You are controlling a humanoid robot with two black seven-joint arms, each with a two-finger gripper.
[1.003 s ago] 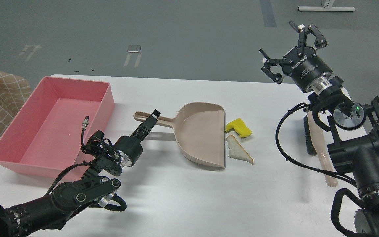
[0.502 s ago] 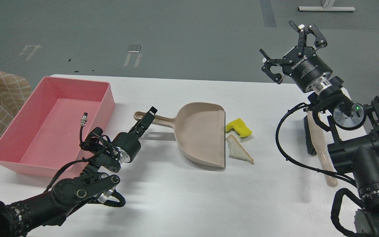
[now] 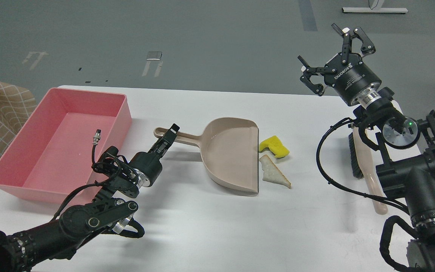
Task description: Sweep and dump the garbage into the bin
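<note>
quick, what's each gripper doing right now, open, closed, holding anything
Left gripper: at the dustpan handle; open or closed cannot be told, the fingers are too dark to separate.
Right gripper: open, raised, holding nothing.

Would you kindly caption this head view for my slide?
Left gripper at the dustpan handle; garbage lies at its mouth, bin empty.

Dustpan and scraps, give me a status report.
Left gripper at dustpan handle. Right gripper open, raised. Garbage at pan mouth. Bin partly hidden by the left arm.

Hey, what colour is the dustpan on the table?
Beige dustpan, seen clearly in the head view.
</note>
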